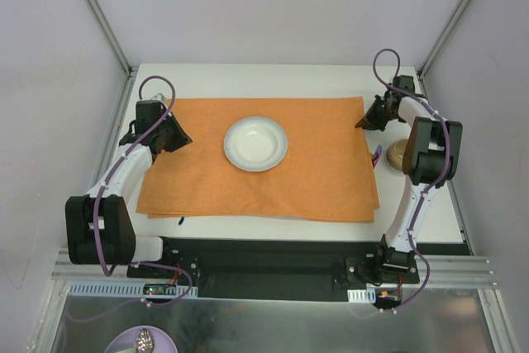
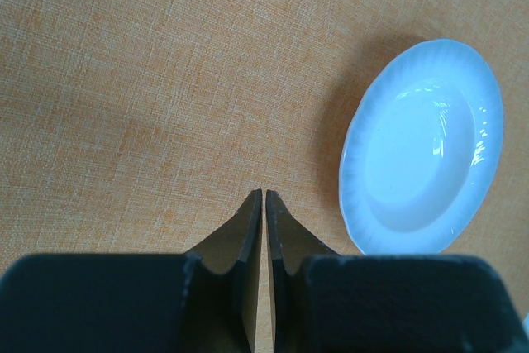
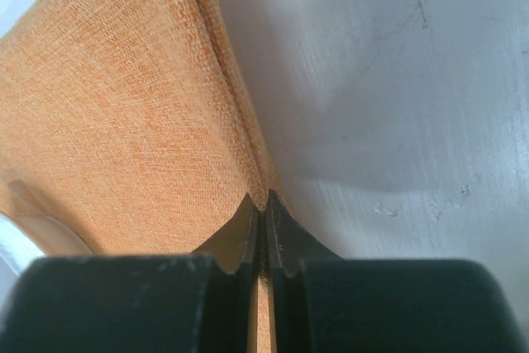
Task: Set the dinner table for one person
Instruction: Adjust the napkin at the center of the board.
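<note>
Pinching the placemat (image 1: 314, 179) at its far-right corner with the right gripper (image 3: 263, 197), while the left gripper (image 2: 263, 193) is closed above the cloth.
The white dinner table (image 1: 248, 80) spans the workspace; the orange placemat covers its middle, with a white plate (image 1: 255, 143) at the mat's centre. The right gripper's fingers are clamped on the cloth edge, a fold running into the tips. The left gripper is near the table's left edge, fingers pressed together, nothing between them. A tan bowl (image 1: 398, 153) sits by the right edge.
</note>
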